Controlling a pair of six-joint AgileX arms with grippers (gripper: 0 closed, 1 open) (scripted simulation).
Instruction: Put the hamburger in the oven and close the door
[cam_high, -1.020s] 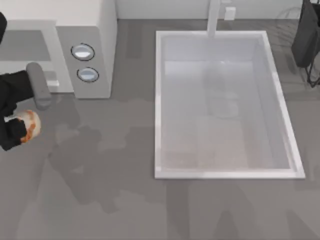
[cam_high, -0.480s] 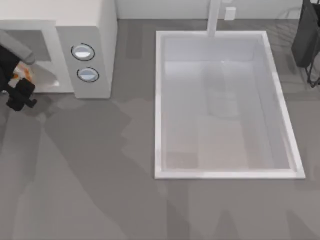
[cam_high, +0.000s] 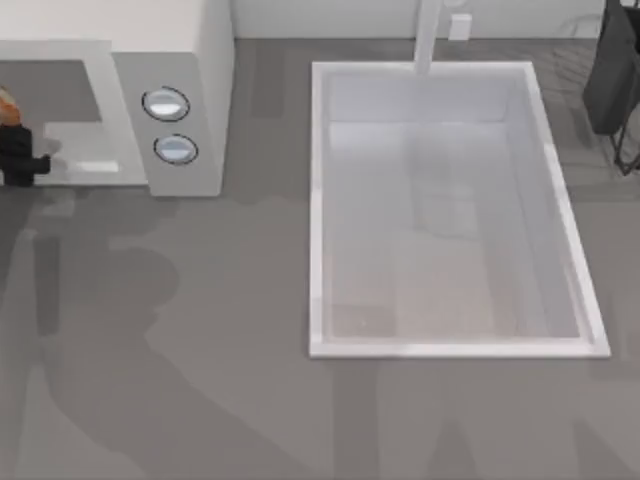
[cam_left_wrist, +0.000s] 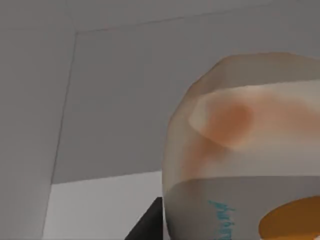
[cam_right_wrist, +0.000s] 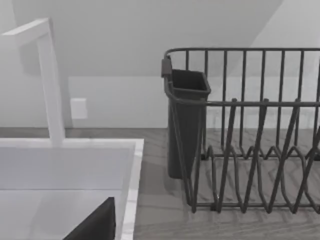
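Observation:
The off-white oven stands at the table's far left, its two silver-rimmed knobs on the side panel and its grey cavity facing the front. My left gripper sits at the cavity mouth on the top view's left edge, shut on the hamburger. Close in the left wrist view, the cream and orange-brown hamburger has grey cavity walls behind it and one black finger beneath it. The door is out of view. My right arm is parked at the far right.
A large white sink basin with a white faucet takes up the table's middle and right. A dark wire dish rack with a dark cutlery cup stands beside the parked right arm.
My left gripper carried the hamburger from in front of the oven back and leftward into the cavity mouth. The right arm stayed still.

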